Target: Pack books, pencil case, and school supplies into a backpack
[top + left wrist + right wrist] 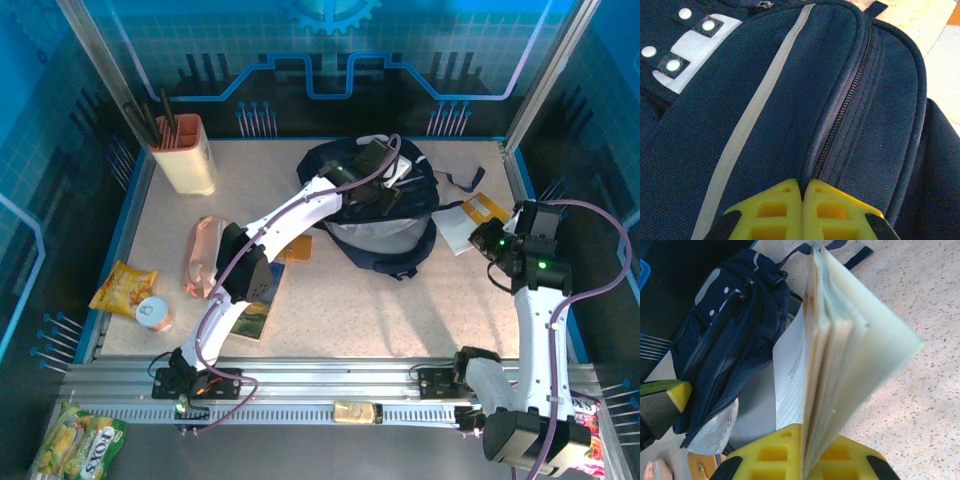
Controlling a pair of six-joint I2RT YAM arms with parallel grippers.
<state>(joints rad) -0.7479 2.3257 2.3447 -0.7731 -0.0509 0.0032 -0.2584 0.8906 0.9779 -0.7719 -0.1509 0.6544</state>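
Note:
The navy backpack (385,222) lies at the back middle of the table, with its pale stripe (747,125) and zipper (845,110) close up in the left wrist view. My left gripper (803,184) is on top of the backpack (715,150), shut on a fold of its fabric beside the zipper. My right gripper (810,432) is shut on the white-and-orange notebook (840,340), which it holds edge-on just right of the backpack (725,335). From above, that notebook (468,222) sits at the bag's right side. The landscape-cover book (256,300) lies under the left arm. A pinkish pencil case (200,255) lies to the left.
A beige holder with pencils (185,155) stands at the back left. A yellow snack bag (122,288) and a small can (153,312) lie at the left edge. An orange flat item (297,248) lies by the bag. Black straps (462,182) trail right of the bag.

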